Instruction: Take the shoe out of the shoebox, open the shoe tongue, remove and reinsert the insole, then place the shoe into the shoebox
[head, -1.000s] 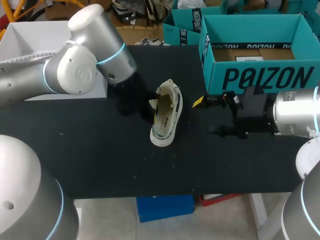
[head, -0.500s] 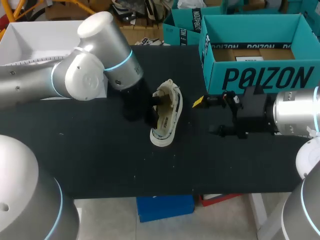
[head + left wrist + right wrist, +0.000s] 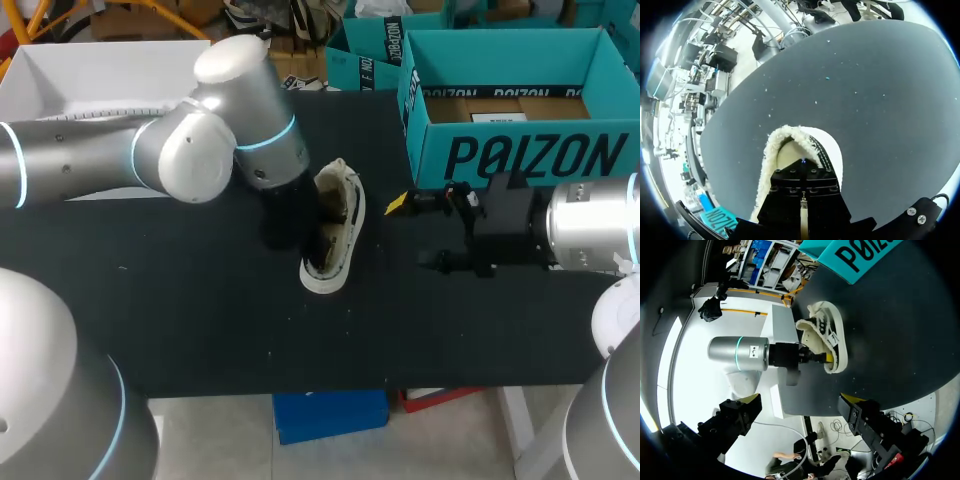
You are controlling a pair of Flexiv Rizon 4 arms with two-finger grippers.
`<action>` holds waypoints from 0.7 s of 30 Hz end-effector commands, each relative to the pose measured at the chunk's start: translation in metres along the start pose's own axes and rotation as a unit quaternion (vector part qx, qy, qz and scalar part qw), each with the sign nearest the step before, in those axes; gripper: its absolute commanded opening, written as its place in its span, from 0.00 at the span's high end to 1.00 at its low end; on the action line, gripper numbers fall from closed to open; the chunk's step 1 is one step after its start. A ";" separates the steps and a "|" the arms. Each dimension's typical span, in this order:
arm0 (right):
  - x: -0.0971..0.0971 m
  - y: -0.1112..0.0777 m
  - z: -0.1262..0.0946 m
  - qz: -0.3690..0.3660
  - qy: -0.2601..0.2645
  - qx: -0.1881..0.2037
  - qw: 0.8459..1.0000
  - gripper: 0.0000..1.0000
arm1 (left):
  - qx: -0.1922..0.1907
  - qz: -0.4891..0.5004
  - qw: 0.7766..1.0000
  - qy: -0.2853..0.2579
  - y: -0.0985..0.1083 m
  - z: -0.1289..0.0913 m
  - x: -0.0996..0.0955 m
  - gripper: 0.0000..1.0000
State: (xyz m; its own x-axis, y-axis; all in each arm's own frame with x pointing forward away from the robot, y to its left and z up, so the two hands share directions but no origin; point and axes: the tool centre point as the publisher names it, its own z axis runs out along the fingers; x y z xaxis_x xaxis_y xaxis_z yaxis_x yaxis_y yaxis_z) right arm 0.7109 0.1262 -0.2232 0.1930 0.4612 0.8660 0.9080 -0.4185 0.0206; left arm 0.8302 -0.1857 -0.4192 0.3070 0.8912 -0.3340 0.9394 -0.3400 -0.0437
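My left jaws sit at the mouth of the shoe [image 3: 328,272], and their black housing covers most of its fleecy collar. They are shut, but I cannot tell whether they are gripping anything. The shoe rests on the dark worktop [image 3: 180,300], outside the teal shoebox [image 3: 520,155], with its heel toward the near edge. My left arm [image 3: 200,150] comes in from the far left side to reach it. My right jaws are spread wide and hold nothing. They are in front of the shoebox, apart from the shoe, with their yellow tips pointing toward it.
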 end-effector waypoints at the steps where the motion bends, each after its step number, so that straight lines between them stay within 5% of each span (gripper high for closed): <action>1: 0.000 0.000 0.001 0.000 -0.001 -0.001 1.000 0.00 | 0.005 0.000 1.000 0.014 0.005 0.012 -0.001 1.00; 11: 0.000 0.000 0.001 0.000 -0.001 -0.001 1.000 0.00 | 0.007 -0.007 1.000 0.012 0.004 0.012 0.000 1.00; 21: 0.000 0.000 0.001 0.000 -0.001 -0.001 1.000 0.00 | -0.011 -0.006 0.999 -0.031 -0.003 -0.047 -0.011 1.00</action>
State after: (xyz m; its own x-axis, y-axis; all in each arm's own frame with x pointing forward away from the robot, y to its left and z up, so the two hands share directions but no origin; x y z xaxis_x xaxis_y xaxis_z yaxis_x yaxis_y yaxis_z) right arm 0.7109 0.1262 -0.2232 0.1930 0.4612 0.8660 0.9080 -0.4185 0.0206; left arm 0.8368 -0.1966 -0.3923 0.2830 0.8777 -0.3868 0.9446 -0.3249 -0.0461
